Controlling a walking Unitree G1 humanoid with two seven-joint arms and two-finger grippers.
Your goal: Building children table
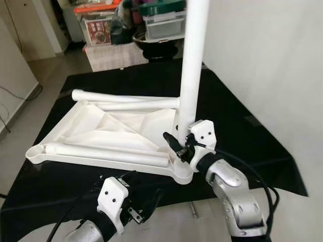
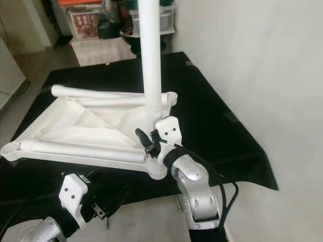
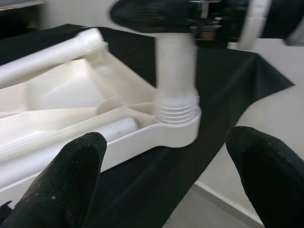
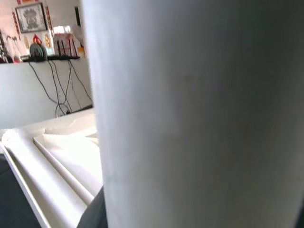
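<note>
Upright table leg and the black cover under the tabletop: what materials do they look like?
Upright table leg: likely moulded plastic, smooth white semi-gloss, with ribbed threads at its base in the left wrist view. Black cover: looks like matte fabric, draping limply over the edge with soft creases.

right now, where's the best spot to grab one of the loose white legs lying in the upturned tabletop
Take the near loose leg around its middle, coming straight down from above. It lies flat along the front rim of the upturned tabletop, so its round top is exposed while its ends sit by the corner sockets. The left tool, open and hovering in front of that rim, looks nearest; the right tool is on the upright leg.
</note>
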